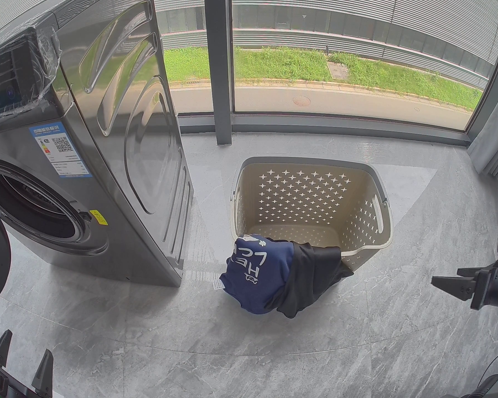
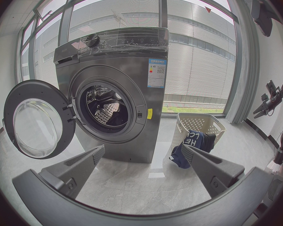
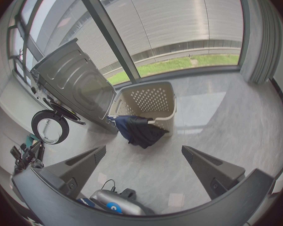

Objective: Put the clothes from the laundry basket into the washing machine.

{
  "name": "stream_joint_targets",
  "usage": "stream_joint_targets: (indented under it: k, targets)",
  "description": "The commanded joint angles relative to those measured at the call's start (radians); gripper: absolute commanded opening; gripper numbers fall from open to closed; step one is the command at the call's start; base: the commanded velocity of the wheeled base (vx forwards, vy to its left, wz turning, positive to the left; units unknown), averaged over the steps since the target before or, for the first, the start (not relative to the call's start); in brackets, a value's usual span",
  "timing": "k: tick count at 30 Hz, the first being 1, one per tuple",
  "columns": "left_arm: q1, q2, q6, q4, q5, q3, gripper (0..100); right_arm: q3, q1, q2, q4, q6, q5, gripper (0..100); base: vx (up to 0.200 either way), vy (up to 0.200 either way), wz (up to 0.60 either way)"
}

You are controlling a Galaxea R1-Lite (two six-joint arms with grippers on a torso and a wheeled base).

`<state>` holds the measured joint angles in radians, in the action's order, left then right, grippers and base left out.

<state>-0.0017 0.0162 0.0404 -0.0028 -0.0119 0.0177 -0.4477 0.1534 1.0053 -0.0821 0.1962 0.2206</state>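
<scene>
Left gripper (image 2: 142, 148) and right gripper (image 3: 143, 147) spread empty; white-lettered blue shirt (image 1: 257, 276) overhangs laundry basket (image 1: 307, 197).

One washing machine (image 1: 94, 139); one laundry basket (image 1: 310, 162); one clothes bundle (image 1: 271, 277).

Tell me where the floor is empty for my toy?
Bare grey floor lies between the grey washing machine and the beige plastic laundry basket, and right of the basket. Crowded: its near rim, where blue and black clothes hang over.
</scene>
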Motion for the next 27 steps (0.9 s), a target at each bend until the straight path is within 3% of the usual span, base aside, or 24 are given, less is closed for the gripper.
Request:
stream_joint_targets:
  k: [1, 8, 12, 19, 27]
  targets:
    - [0.0, -0.012, 0.001, 0.0, 0.0, -0.018, 100, -0.055, 0.095, 0.248, -0.004, 0.049, -0.07, 100, 0.0, 0.0, 0.0]
    - [0.0, -0.012, 0.003, 0.0, 0.0, -0.018, 100, -0.138, 0.127, 0.447, -0.077, 0.06, -0.089, 100, 0.0, 0.0, 0.0]
    - [0.0, -0.012, 0.003, 0.0, 0.0, -0.018, 100, -0.151, 0.138, 0.524, -0.113, 0.062, -0.096, 100, 0.0, 0.0, 0.0]
    - [0.0, -0.012, 0.004, 0.0, 0.0, -0.018, 100, -0.163, 0.146, 0.7, -0.291, 0.062, -0.142, 100, 0.0, 0.0, 0.0]
    - [0.0, -0.012, 0.004, 0.0, 0.0, -0.018, 100, -0.192, 0.173, 0.828, -0.384, 0.077, -0.153, 100, 0.0, 0.0, 0.0]
